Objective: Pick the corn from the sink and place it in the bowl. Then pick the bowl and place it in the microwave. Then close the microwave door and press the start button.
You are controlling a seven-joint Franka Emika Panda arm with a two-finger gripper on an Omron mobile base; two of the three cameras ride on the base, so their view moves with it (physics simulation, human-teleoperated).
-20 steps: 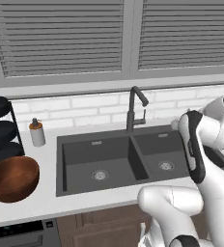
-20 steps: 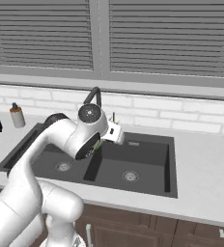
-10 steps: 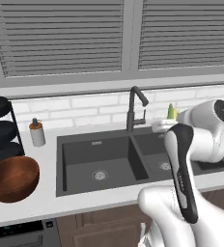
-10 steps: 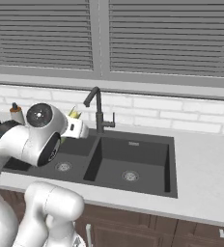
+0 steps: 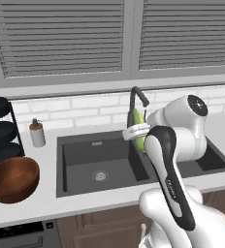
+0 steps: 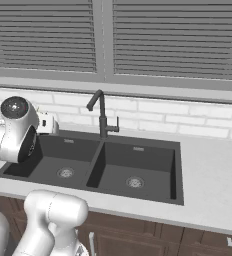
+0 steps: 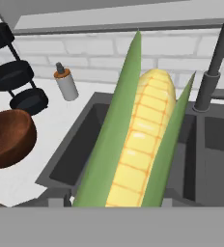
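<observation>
My gripper [image 5: 136,131] is shut on the corn [image 5: 136,127], a yellow cob in green husk, held upright in the air beside the faucet, over the sink [image 5: 80,156]. Up close in the hand view, the corn [image 7: 139,144] stands between my fingertips [image 7: 57,198]. The reddish-brown bowl [image 5: 10,178] sits on the counter left of the sink; it appears as the bowl [image 7: 8,138] at the left of the hand view. From the right base view, my hand [image 6: 46,123] hangs over the sink's [image 6: 153,156] left end. The microwave and its door are out of view.
A tall dark faucet [image 5: 137,97] rises just behind the corn. A soap dispenser [image 5: 37,133] stands on the counter to the left of the sink. A rack of black dishes [image 5: 0,130] stands behind the bowl. A white brick wall and window blinds close off the back.
The arm has swung left, carrying the corn from above the right basin to beside the faucet, toward the bowl. The grip on the corn has held.
</observation>
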